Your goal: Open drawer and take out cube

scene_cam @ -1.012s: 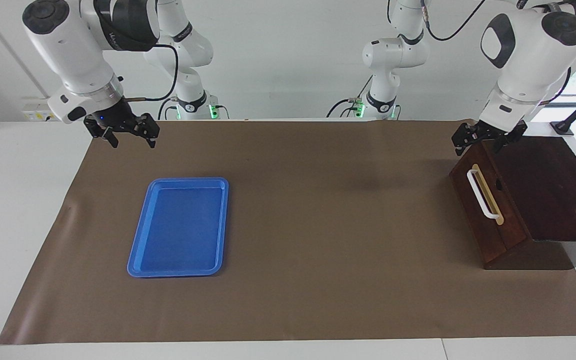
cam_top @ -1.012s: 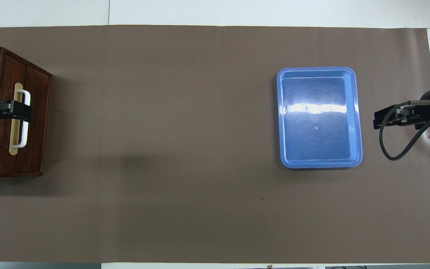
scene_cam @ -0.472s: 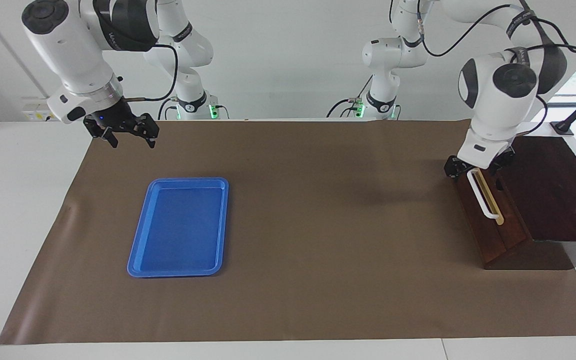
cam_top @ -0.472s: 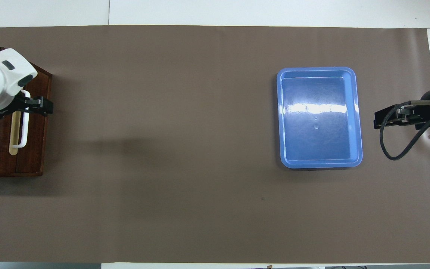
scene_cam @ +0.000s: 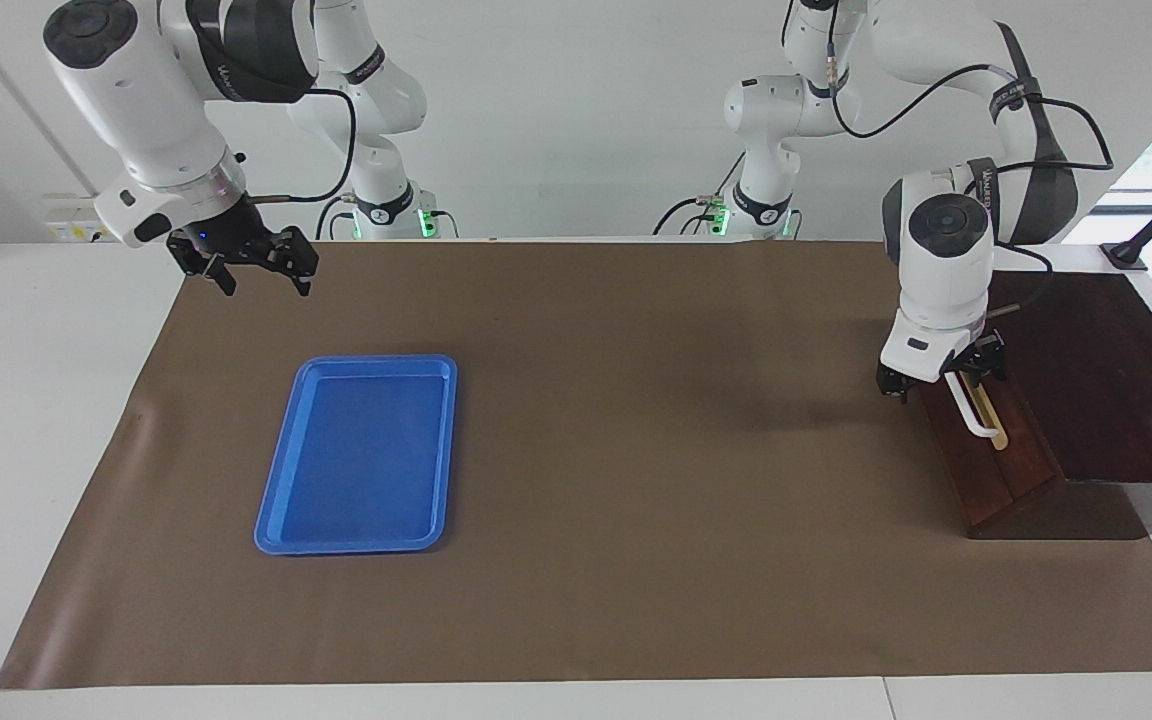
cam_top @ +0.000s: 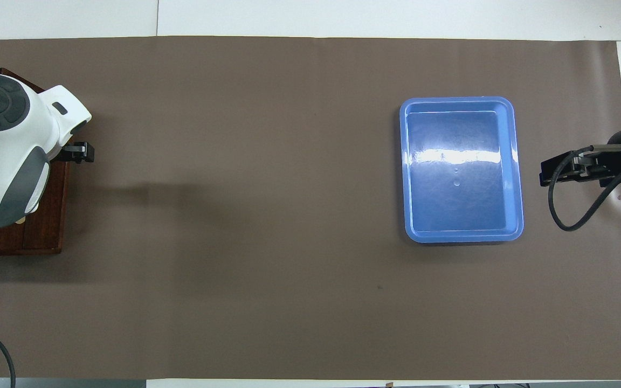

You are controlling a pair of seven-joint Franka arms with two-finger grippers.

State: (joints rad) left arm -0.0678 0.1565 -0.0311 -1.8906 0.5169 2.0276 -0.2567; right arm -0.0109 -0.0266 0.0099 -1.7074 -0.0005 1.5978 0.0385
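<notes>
The drawer (scene_cam: 988,470) is shut in the dark wooden box (scene_cam: 1096,370) at the left arm's end of the table. Its white bar handle (scene_cam: 976,420) sits on a tan strip. My left gripper (scene_cam: 939,380) is open and low in front of the drawer, with its fingers either side of the handle's end nearer to the robots. In the overhead view the left wrist covers most of the drawer (cam_top: 35,231), and one fingertip (cam_top: 83,152) shows. My right gripper (scene_cam: 258,272) is open, empty and raised over the mat, waiting. The cube is hidden.
A flat blue tray (scene_cam: 356,455) lies empty on the brown mat (scene_cam: 636,450) toward the right arm's end, also in the overhead view (cam_top: 461,170). The right gripper (cam_top: 558,172) hangs beside it there.
My left gripper has come down from over the box's top edge to the front of the drawer at the handle. The right arm has not moved.
</notes>
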